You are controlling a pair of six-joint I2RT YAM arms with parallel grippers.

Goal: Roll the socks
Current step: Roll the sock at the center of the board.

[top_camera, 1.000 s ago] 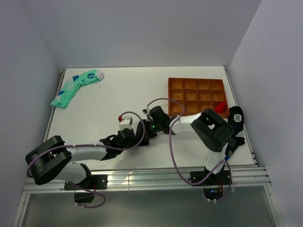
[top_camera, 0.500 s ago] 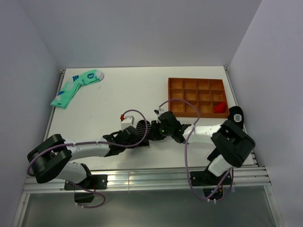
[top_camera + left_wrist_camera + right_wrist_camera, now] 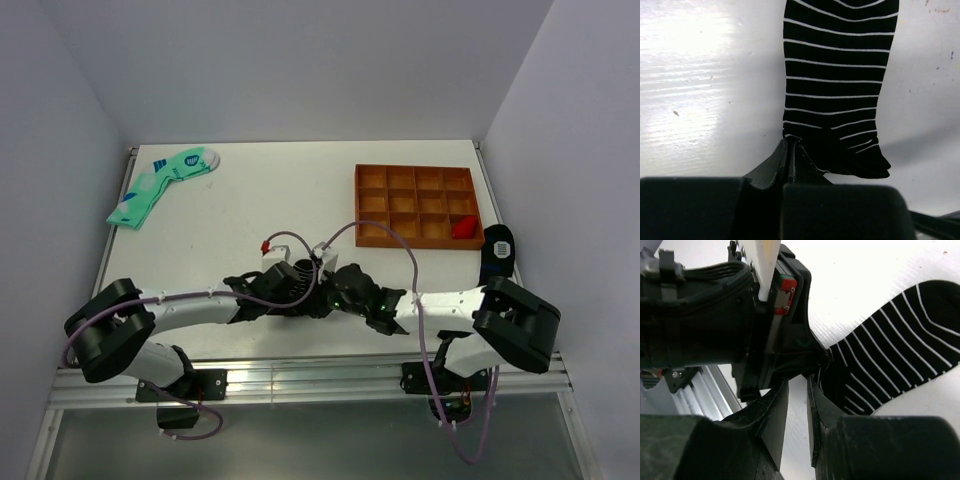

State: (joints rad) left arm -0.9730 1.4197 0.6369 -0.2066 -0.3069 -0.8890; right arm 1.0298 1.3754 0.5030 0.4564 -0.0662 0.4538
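A black sock with thin white stripes (image 3: pixel 835 90) lies flat on the white table and also shows in the right wrist view (image 3: pixel 895 355). My left gripper (image 3: pixel 790 142) is shut, pinching the sock's near left corner. My right gripper (image 3: pixel 807 382) stands slightly open right beside that corner, with bare table showing between its fingers, facing the left gripper's body (image 3: pixel 740 315). In the top view both grippers meet at mid-table, left (image 3: pixel 303 290) and right (image 3: pixel 328 293), and hide the sock. A second black striped sock (image 3: pixel 498 247) lies at the table's right edge.
An orange compartment tray (image 3: pixel 358 205) stands at the back right, with a red object (image 3: pixel 463 228) in its near right cell. Mint-green socks with blue marks (image 3: pixel 160 185) lie at the back left. The table's near edge rail (image 3: pixel 300 375) runs on the near side of the grippers.
The right arm has raised its gripper a little and stretched out along the near edge. Both grippers are still about where they were, staying together.
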